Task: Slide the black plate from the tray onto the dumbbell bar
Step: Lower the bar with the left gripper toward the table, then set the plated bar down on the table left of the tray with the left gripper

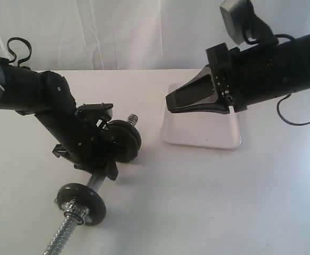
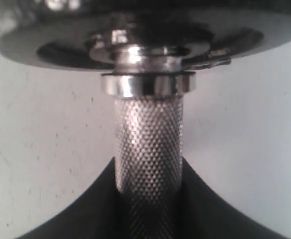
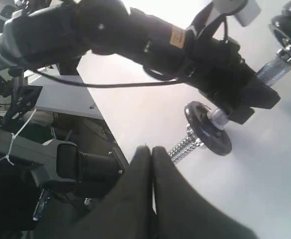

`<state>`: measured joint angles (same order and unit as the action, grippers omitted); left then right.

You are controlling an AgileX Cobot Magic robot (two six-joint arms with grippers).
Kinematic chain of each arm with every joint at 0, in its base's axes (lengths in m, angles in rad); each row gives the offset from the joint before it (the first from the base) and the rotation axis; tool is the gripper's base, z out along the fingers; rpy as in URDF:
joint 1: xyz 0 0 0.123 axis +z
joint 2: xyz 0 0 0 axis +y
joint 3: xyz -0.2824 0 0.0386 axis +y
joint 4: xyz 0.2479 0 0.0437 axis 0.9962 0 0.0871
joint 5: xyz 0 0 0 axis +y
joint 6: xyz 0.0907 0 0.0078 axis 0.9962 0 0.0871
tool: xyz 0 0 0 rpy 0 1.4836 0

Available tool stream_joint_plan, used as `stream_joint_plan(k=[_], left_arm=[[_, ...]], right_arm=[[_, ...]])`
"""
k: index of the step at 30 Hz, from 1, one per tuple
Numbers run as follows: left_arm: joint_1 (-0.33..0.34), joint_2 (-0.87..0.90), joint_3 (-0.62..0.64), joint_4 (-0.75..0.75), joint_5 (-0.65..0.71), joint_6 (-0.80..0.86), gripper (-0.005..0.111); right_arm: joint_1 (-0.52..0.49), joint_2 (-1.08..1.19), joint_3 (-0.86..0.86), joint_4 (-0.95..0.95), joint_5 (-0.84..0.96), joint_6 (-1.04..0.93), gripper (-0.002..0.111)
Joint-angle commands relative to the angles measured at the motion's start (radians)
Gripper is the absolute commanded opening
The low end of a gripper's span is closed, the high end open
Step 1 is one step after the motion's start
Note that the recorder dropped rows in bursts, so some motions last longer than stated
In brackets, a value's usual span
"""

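The dumbbell bar (image 1: 94, 183) lies on the white table, running from a threaded near end to a far end (image 1: 132, 119). One black disc (image 1: 82, 203) sits near its front end and a thicker black stack (image 1: 124, 139) near its far end; I cannot tell which is the black plate from the tray. My left gripper (image 1: 103, 167) is shut on the bar's knurled middle (image 2: 148, 139), its dark fingers (image 2: 85, 214) on both sides, with a disc (image 2: 135, 30) just ahead. My right gripper (image 1: 168, 101) hovers shut and empty over the tray (image 1: 208, 135), whose visible part holds nothing.
A silver collar nut (image 1: 76, 210) sits against the front disc. In the right wrist view the left arm (image 3: 135, 35) reaches across, with the bar's threaded end (image 3: 183, 147) and a disc (image 3: 208, 129) beyond the shut right gripper (image 3: 150, 152). The table edge drops off there.
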<state>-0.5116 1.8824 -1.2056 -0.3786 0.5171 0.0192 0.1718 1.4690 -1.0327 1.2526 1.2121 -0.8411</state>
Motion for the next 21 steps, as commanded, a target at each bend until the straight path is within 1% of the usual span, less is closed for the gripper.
stream_joint_plan(k=[1, 2, 3, 4, 5, 6, 7, 8, 10, 12, 15, 18, 21], left_arm=[[-0.001, 0.023, -0.108, -0.04, -0.02, 0.0, 0.0], [-0.001, 0.033, -0.123, -0.04, -0.018, 0.0, 0.0], [-0.001, 0.057, -0.158, -0.045, -0.013, 0.0, 0.0], [-0.001, 0.066, -0.171, -0.047, -0.013, 0.0, 0.0], [-0.001, 0.086, -0.201, -0.062, -0.028, 0.0, 0.0], [-0.001, 0.095, -0.216, -0.064, -0.032, 0.0, 0.0], [-0.001, 0.119, -0.263, -0.064, -0.034, 0.0, 0.0], [-0.001, 0.129, -0.289, -0.067, -0.034, 0.0, 0.0], [0.001, 0.179, -0.385, -0.067, -0.036, 0.0, 0.0], [0.006, 0.226, -0.461, -0.067, -0.054, -0.003, 0.0], [0.017, 0.27, -0.535, -0.067, -0.064, -0.019, 0.0], [0.031, 0.319, -0.625, -0.067, -0.064, -0.027, 0.0], [0.04, 0.346, -0.667, -0.064, -0.099, -0.028, 0.0]], right_arm=[[-0.004, -0.109, -0.001, -0.046, 0.009, 0.007, 0.0], [-0.004, -0.128, -0.001, -0.068, 0.009, 0.017, 0.0], [-0.004, -0.179, -0.001, -0.145, 0.009, 0.059, 0.0], [-0.004, -0.206, -0.001, -0.182, 0.009, 0.086, 0.0], [-0.004, -0.271, 0.022, -0.242, 0.009, 0.122, 0.0], [-0.004, -0.3, 0.036, -0.261, 0.009, 0.124, 0.0], [-0.004, -0.376, 0.073, -0.313, 0.006, 0.144, 0.0], [-0.004, -0.407, 0.091, -0.334, -0.029, 0.159, 0.0], [-0.004, -0.521, 0.17, -0.443, -0.134, 0.227, 0.0], [0.008, -0.571, 0.23, -0.53, -0.193, 0.283, 0.0], [0.028, -0.583, 0.281, -0.589, -0.242, 0.318, 0.0], [0.042, -0.583, 0.313, -0.596, -0.271, 0.323, 0.0], [0.042, -0.581, 0.313, -0.596, -0.275, 0.323, 0.0]])
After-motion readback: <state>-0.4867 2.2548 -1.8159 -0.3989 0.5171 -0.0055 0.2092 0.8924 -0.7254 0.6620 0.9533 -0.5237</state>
